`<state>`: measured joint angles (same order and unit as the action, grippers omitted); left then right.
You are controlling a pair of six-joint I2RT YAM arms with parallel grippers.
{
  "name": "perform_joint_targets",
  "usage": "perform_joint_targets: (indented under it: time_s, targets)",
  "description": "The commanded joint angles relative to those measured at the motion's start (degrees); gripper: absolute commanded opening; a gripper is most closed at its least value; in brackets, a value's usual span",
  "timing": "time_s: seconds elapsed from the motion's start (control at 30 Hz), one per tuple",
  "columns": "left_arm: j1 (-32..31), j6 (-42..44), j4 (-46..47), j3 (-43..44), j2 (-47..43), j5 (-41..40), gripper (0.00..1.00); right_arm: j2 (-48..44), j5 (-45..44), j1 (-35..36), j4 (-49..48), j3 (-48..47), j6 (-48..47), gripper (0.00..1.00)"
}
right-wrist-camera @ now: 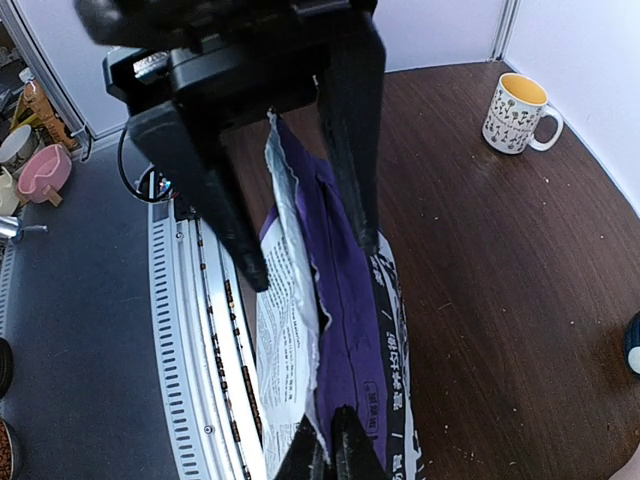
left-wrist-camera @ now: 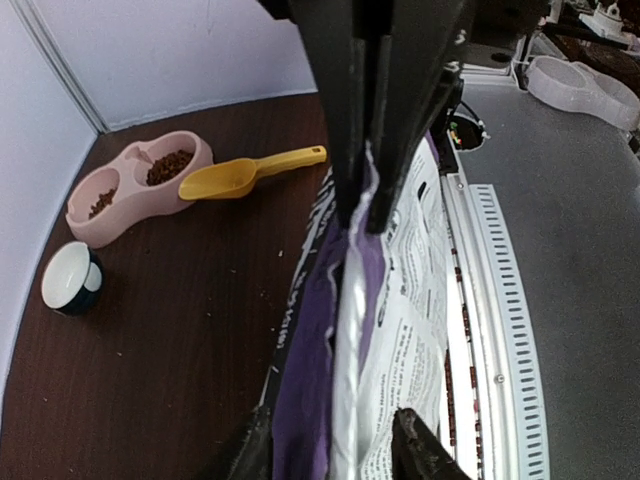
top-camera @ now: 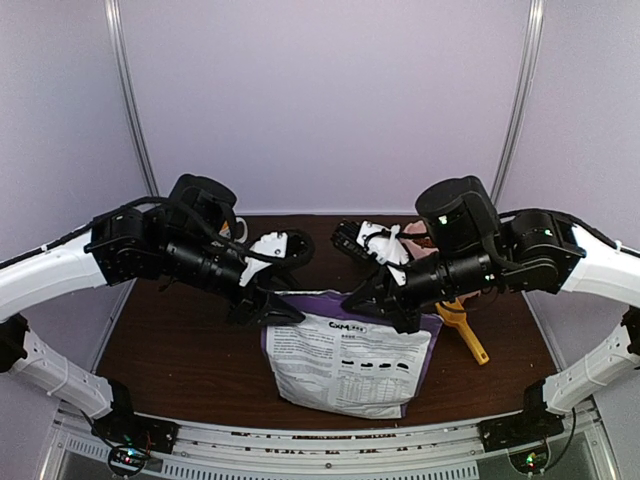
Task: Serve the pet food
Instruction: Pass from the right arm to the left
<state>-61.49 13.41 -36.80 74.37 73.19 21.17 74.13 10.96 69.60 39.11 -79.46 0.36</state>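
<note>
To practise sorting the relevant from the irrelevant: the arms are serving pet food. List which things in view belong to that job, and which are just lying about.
Belong to the job:
- bag
- kibble
- pink double bowl
- scoop

Lying about:
- mug
- small white bowl
</note>
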Motion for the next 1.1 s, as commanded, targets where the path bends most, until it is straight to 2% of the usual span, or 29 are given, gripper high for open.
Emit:
perform_joint_targets:
  time_s: [0.0, 0.1, 0.23, 0.4, 0.57, 0.77, 1.07]
  targets:
    - [0.1, -0.2, 2.5, 0.6, 0.3, 0.1, 0.33, -2.5, 0.6, -0.3, -7.8, -0.2, 0.3, 0.00]
    - [0.1, -0.6, 3.6, 0.1, 0.1, 1.8, 0.16, -2.0, -0.1, -0.4, -7.5, 0.0, 0.2, 0.00]
    - [0.1, -0.9, 4.4, -0.1, -0.5, 3.1, 0.00, -1.1, -1.7, -0.4, -6.5, -0.3, -0.3, 0.00]
    - [0.1, -1.4, 5.0, -0.3, -1.1, 4.4, 0.00, 2.3, -3.3, -0.4, -2.3, -3.6, -1.2, 0.00]
    - [0.1, -2.0, 5.6, -0.2, -1.1, 5.3, 0.00, 6.5, -2.2, -0.2, -0.4, -6.7, -2.0, 0.08]
    - [0.1, -2.5, 6.1, -0.4, -1.5, 5.4, 0.00, 9.9, -1.3, -0.2, 0.2, -9.8, -3.0, 0.12]
    - [0.4, -5.1, 9.5, -2.2, -3.4, 4.6, 0.00, 11.1, -0.4, -0.2, 2.0, -9.4, -3.2, 0.17]
